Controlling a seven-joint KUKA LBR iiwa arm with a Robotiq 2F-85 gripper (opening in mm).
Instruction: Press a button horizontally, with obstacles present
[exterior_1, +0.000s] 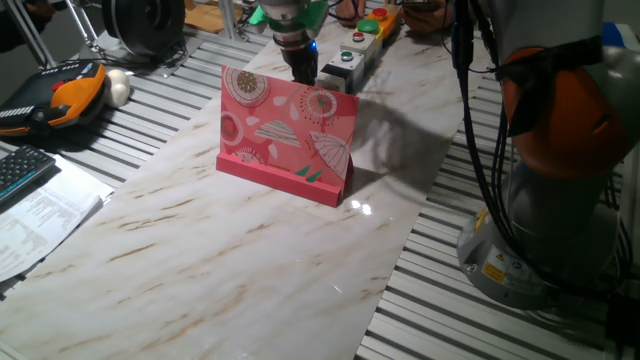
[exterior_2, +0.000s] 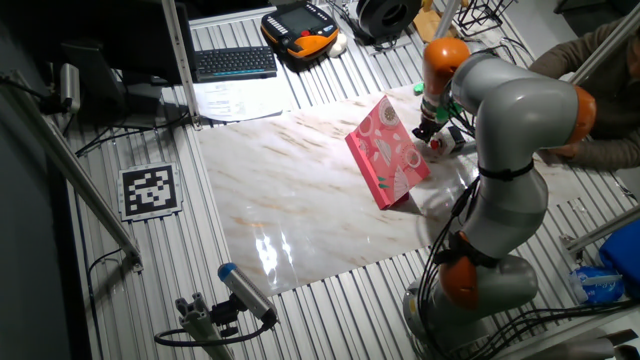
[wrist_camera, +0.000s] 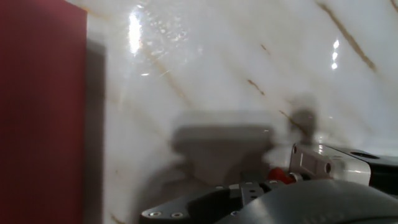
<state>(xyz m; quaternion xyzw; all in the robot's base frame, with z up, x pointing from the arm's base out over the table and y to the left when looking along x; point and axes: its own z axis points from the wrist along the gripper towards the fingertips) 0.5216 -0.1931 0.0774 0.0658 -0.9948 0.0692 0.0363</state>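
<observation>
- Gripper (exterior_1: 304, 72) hangs low behind the card board, near the button box; no view shows its fingertips clearly, so I cannot tell whether they are apart or together.
- Marble-patterned table (exterior_1: 230, 260) carries everything and looks glossy, so light things will probably slide on it.
- Pink-red card board (exterior_1: 288, 133), the obstacle, stands upright on its base lip near the middle of the table, between the open table and the gripper. It is probably light and easy to tip, so it is best left untouched.
- Button box (exterior_1: 352, 62) lies just behind the card board, with a row of buttons along its top; the hand view shows a small red button (wrist_camera: 279, 175) on its side. Stiff and likely light, the box may shift under a sideways push, so press squarely on the button face.
</observation>
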